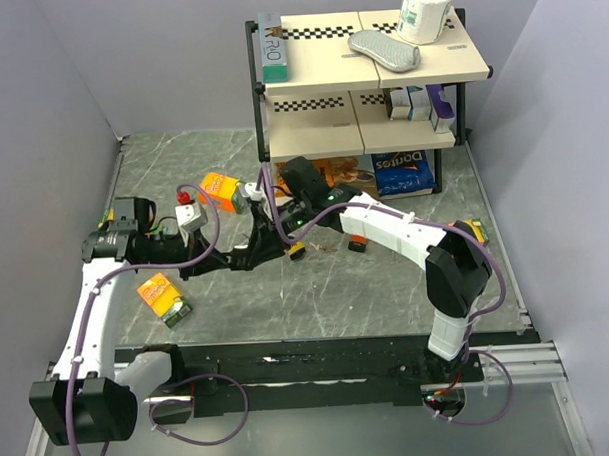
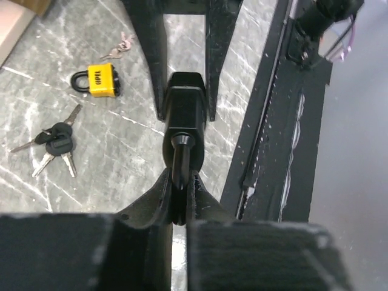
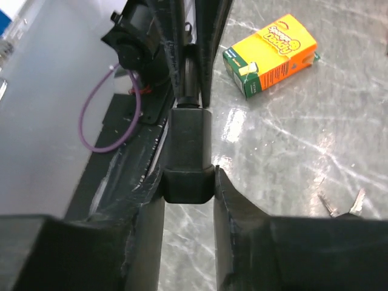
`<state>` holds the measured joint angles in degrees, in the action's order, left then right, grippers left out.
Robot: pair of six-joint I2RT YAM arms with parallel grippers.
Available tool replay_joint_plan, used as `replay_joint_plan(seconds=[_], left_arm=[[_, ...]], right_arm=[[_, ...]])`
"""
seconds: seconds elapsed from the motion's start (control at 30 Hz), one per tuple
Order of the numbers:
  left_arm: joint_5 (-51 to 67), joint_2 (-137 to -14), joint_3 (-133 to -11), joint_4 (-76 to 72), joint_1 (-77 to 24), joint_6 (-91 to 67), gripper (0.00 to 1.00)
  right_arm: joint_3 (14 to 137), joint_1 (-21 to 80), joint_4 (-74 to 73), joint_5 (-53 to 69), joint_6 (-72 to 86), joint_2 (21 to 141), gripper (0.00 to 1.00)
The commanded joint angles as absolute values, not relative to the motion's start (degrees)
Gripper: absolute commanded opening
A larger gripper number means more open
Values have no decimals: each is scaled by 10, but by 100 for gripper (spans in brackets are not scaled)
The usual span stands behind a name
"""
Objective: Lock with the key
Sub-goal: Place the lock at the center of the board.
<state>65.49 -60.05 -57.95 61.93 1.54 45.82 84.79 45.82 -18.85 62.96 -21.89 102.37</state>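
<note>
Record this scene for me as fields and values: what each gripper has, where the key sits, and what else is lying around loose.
left gripper: shut on the black key
right gripper: shut on the black padlock, fingers on both sides of its body
key position: pointing into the padlock's end, apparently in the keyhole
padlock height: held off the surface between both arms
lying loose: yellow padlock, bunch of keys, orange carton
shackle: hidden, cannot tell

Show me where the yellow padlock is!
Upper left in the left wrist view, the yellow padlock lies on the table between silver keys and black-headed keys.
</note>
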Motion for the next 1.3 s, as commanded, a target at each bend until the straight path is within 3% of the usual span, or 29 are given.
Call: replay_joint_plan(seconds=[0.0, 0.03, 0.1, 0.13, 0.23, 0.4, 0.57, 0.93, 1.27], left_arm=[[693, -568, -571, 502, 16, 346, 23], [691, -563, -565, 484, 16, 303, 33], [686, -546, -550, 457, 16, 279, 38], [673, -539, -545, 438, 17, 228, 49], [620, -499, -500, 289, 42, 6, 67], [571, -450, -413, 49, 127, -410, 80], [485, -456, -424, 49, 127, -543, 87], [447, -488, -432, 26, 113, -584, 98], [367, -506, -415, 37, 63, -570, 88]], right_arm=[[853, 462, -131, 648, -179, 1014, 3], [848, 461, -126, 642, -162, 1013, 0], [839, 454, -86, 642, -135, 1006, 0], [828, 450, -71, 633, -101, 1005, 0], [808, 430, 16, 603, -8, 998, 0], [778, 405, 147, 463, 147, 982, 0], [770, 413, 194, 316, 184, 968, 0], [811, 477, 207, 225, 214, 990, 0], [818, 507, 212, 178, 217, 984, 0]])
